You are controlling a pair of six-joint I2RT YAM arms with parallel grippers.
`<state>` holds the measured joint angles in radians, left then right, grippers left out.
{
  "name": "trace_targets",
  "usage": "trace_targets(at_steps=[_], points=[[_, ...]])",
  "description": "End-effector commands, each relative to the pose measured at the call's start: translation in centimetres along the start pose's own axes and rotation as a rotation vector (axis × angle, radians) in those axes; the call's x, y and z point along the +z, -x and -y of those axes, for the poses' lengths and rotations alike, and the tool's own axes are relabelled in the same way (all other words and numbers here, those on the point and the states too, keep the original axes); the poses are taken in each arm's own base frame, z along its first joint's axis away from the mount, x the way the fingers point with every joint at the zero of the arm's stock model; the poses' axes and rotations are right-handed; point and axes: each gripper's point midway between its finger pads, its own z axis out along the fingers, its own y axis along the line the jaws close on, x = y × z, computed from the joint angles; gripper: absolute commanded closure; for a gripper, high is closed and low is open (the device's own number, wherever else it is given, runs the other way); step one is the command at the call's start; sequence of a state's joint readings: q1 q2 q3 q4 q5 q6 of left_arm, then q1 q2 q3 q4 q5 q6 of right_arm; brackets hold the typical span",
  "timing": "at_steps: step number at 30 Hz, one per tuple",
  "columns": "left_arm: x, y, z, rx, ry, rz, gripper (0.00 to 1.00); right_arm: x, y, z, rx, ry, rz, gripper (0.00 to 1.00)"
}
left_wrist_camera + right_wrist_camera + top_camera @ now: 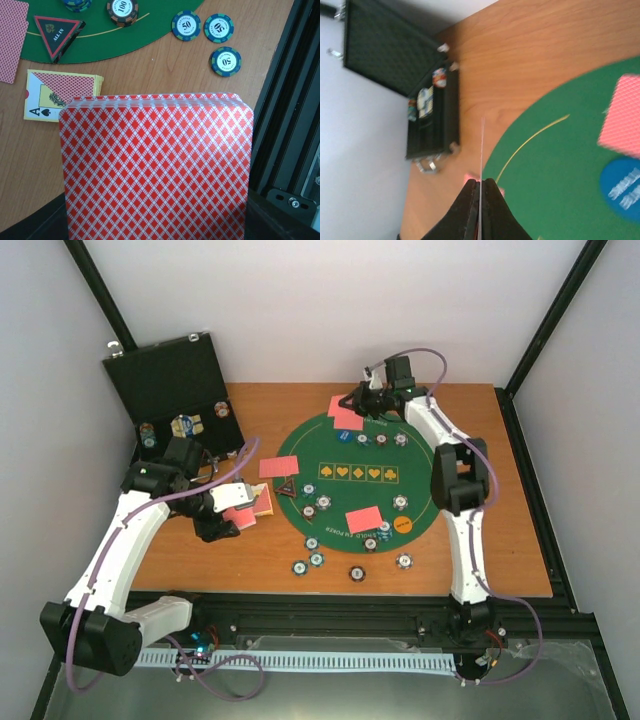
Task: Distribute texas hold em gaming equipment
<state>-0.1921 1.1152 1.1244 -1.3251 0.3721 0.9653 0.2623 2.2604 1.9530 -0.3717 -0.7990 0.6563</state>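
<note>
Done: cards [363,519] in three spots on mat [300,445]. Chips [316,559] on mat and loose on table [500,490] beside it. Triangle [57,31], blue button [622,187] and orange button [402,524] down on mat.

Outstanding: deck [155,170] clamped in left gripper [228,510], off mat's near-left edge. Single card [482,145] pinched edge-on in closed right gripper [480,185] over far rim. More chips in case [165,380].

In the way: card box [60,95] just beyond deck.

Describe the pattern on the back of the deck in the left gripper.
Red-and-white diamond lattice on the deck; clearest in the left wrist view.
</note>
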Motion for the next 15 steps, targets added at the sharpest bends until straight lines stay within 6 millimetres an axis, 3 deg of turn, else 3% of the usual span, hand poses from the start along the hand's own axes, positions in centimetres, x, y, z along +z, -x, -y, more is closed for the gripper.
trace_targets(at_steps=[1, 3, 4, 8, 15], points=[[-0.8, 1.1, -0.3, 0.017, 0.012, 0.033, 0.69, 3.7, 0.2, 5.9, 0.085, -0.061, -0.1, 0.94], [-0.7, 0.9, -0.2, 0.018, 0.012, 0.027, 0.69, 5.1, 1.0, 6.9, 0.1, -0.046, -0.093, 0.93], [-0.7, 0.8, -0.2, 0.019, 0.011, 0.024, 0.69, 4.6, 2.3, 8.1, 0.12, -0.035, -0.063, 0.93], [-0.3, 0.5, -0.3, 0.017, 0.001, 0.003, 0.69, 5.0, 4.1, 9.5, 0.143, 0.001, -0.01, 0.92], [-0.1, -0.1, -0.2, 0.023, -0.001, -0.019, 0.69, 4.9, 5.1, 11.1, 0.186, -0.012, 0.023, 0.93]])
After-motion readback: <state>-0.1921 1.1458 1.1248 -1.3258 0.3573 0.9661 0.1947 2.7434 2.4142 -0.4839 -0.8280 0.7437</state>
